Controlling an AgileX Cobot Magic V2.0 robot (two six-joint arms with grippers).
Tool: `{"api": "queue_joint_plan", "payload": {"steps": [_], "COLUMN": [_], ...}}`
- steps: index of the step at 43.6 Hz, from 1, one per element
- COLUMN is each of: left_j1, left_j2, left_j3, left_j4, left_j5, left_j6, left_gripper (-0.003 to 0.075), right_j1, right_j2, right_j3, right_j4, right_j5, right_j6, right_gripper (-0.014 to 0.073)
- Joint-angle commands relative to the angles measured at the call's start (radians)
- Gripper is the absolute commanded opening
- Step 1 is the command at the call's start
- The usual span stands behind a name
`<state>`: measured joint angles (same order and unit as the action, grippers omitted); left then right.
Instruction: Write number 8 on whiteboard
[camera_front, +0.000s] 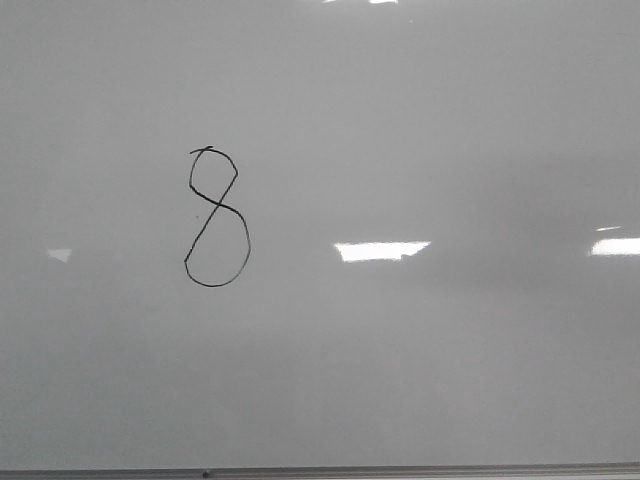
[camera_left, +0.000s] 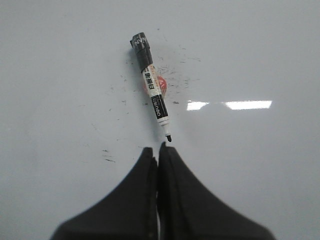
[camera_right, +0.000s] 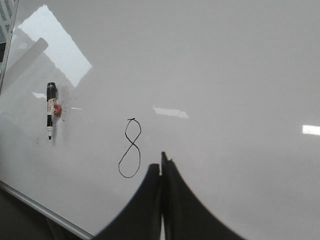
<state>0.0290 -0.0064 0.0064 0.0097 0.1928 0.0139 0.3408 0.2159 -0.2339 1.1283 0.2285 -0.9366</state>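
Looks like an office or lab: glossy whiteboard with metal edge strip fills the front view, rectangular ceiling-light reflections on it, dry-erase marker lying on it. Little else of the room visible.

Front, right wrist share number 8; left wrist nearest marker.

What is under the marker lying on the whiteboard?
Under the marker a small red object shows at its side, on the whiteboard among black smudges. The rest of it is covered, so its identity is unclear.
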Motion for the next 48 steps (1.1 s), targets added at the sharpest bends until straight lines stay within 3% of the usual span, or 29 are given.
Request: {"api": "queue_joint_plan", "payload": {"steps": [1, 31, 38, 43, 48], "left_j1": [0.001, 0.001, 0.001, 0.001, 0.001], "left_j2": [-0.015, -0.015, -0.015, -0.015, -0.015], "left_j3": [0.013, 0.013, 0.013, 0.013, 0.013], "left_j4": [-0.010, -0.010, -0.010, -0.010, -0.010], "left_j5": [-0.089, -0.089, -0.089, -0.089, -0.089], "left_j6": [-0.001, -0.001, -0.001, -0.001, -0.001], "left_gripper": [-0.0021, -0.0021, -0.0021, -0.0021, -0.0021], "right_j1": [-0.007, -0.007, -0.007, -0.007, -0.007], "right_j2": [0.010, 0.010, 0.010, 0.010, 0.010], "right_j3": [-0.029, -0.029, -0.029, -0.029, -0.029], "right_j4": [0.019, -0.015, -0.210, -0.475, -0.804], "right_j5": [-0.027, -0.078, -0.090, -0.119, -0.130], "right_j6": [-0.001, 0.000, 0.122, 0.380, 0.737], "right_gripper": [-0.0067, -0.0067, -0.0067, -0.0067, -0.0067]}}
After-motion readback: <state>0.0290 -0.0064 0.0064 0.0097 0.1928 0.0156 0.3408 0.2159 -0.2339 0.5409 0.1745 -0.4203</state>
